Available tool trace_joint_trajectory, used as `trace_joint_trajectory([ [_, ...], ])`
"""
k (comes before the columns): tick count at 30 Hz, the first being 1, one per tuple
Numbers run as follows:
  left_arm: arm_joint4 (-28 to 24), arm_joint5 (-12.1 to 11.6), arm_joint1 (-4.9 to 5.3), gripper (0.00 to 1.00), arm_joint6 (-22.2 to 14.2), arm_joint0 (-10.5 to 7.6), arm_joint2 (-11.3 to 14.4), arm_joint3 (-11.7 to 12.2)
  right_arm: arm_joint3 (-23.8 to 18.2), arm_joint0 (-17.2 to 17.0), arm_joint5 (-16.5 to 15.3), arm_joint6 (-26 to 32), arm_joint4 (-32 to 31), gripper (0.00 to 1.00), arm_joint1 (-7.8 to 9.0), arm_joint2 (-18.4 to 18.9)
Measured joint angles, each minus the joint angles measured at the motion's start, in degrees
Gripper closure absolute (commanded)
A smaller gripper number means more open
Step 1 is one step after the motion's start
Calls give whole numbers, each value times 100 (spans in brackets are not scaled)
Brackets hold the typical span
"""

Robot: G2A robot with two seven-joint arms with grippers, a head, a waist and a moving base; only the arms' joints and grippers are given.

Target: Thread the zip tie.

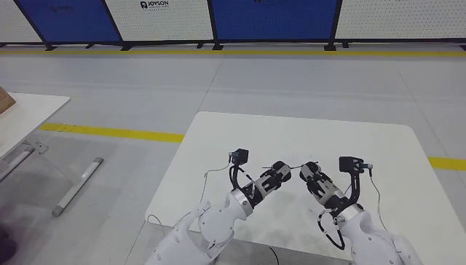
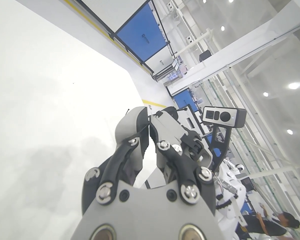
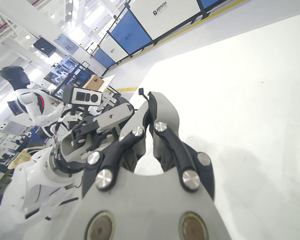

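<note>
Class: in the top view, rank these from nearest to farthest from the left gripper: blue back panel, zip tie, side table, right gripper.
Measured from the left gripper:
1. zip tie, held in that gripper itself.
2. right gripper, just beside it, on the tie's other end.
3. side table, off to the left across the floor.
4. blue back panel, far behind, at the wall.

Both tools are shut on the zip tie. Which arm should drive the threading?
Left, probably. Left tool is shut on the thin tail, tip poking out. Right tool holds the head exposed past its fingertips, so it can hold steady as the target.
</note>
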Motion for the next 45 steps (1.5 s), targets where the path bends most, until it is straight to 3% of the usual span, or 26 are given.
trace_joint_trajectory([
  [2,-25,14,-2,66,56,14,-16,-18,11,12,44,-6,9,100,-3,8],
  [7,-138,19,4,73,137,63,-125,-69,39,36,114,-5,32,100,-4,64],
  [10,-165,21,12,96,136,87,-186,-76,40,43,123,8,28,100,-3,77],
  [28,-6,93,21,100,-20,58,-153,-86,12,113,209,23,-61,100,-20,9],
  [29,-14,95,21,100,-22,54,-157,-89,15,115,215,30,-61,96,-21,6],
  [30,-28,97,20,100,-21,51,-163,-91,18,119,220,53,-59,64,-21,1],
  [31,-55,101,19,100,-7,48,-172,-94,22,129,216,102,-55,51,-21,-7],
  [32,-86,106,16,100,18,48,-181,-96,26,136,208,136,-53,0,-20,-8],
  [40,-366,174,-15,100,332,48,-256,-97,-3,68,133,171,-152,0,-5,24],
  [45,-543,125,-23,100,394,94,-309,-108,57,37,286,234,-312,0,7,76],
])
